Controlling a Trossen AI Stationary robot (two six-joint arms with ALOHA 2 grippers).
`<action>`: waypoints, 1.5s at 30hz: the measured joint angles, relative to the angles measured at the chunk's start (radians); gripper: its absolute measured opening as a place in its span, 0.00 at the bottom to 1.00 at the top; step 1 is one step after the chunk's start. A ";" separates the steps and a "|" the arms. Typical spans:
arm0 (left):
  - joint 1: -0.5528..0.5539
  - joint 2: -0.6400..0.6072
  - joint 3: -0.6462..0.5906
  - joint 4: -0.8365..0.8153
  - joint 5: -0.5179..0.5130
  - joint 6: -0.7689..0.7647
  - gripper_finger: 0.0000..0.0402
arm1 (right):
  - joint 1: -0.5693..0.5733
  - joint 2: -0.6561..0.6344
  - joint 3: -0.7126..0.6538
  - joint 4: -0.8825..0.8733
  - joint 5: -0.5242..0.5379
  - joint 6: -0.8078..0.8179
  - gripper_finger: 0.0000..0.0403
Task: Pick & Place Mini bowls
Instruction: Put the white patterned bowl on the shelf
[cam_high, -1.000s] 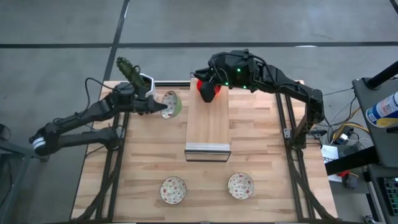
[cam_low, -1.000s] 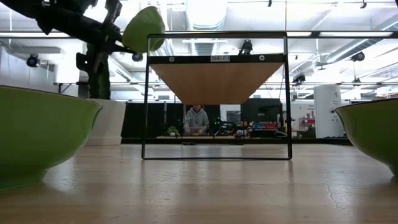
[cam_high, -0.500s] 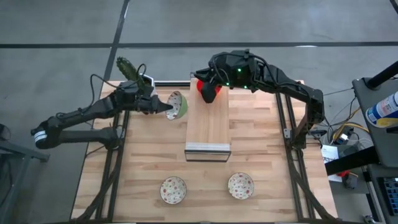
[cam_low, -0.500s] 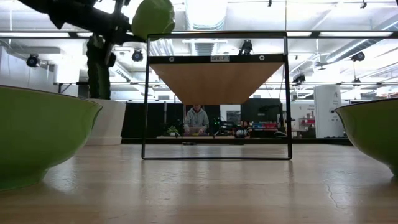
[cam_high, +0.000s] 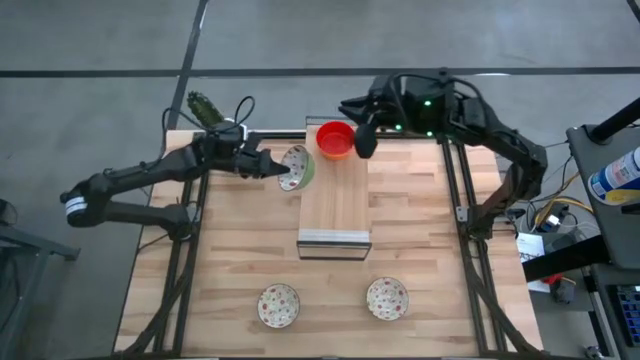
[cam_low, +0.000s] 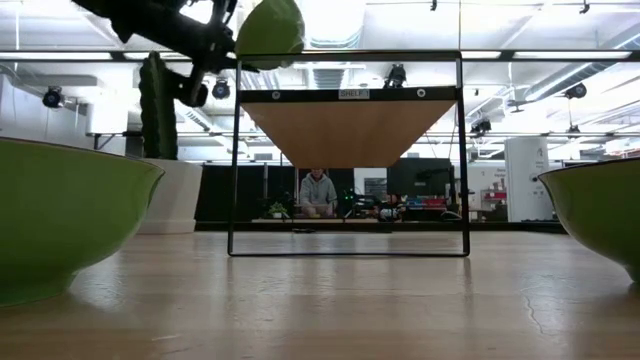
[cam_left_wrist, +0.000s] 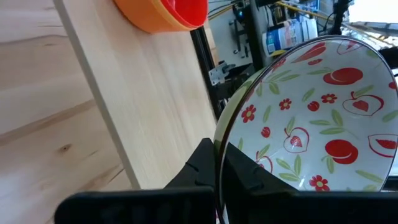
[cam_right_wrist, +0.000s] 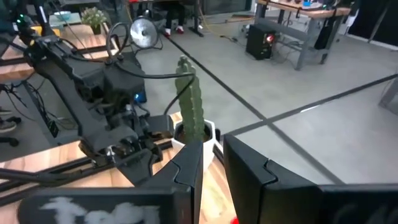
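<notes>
Speckled floral bowl (cam_high: 293, 167) pinched by left gripper (cam_high: 272, 168) beside shelf (cam_high: 335, 200) overhead; lifted above shelf top (probably); wrist-close, rim clamped, so carry across and lower flat near red bowl (cam_high: 333, 139); right gripper (cam_high: 362, 140) empty, jaws narrowly parted.

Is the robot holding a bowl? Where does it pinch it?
Yes. The left tool pinches the floral bowl by its rim. The right tool holds nothing.
</notes>
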 joint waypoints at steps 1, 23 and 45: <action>-0.005 0.012 0.016 -0.011 0.000 0.005 0.01 | 0.000 -0.008 0.000 -0.011 0.002 -0.007 0.15; -0.114 0.428 0.535 -0.528 -0.003 0.286 0.01 | 0.000 -0.045 -0.001 -0.156 0.025 -0.033 0.15; -0.219 0.708 0.874 -0.860 -0.162 0.424 0.01 | 0.000 -0.148 -0.001 -0.195 0.050 -0.020 0.15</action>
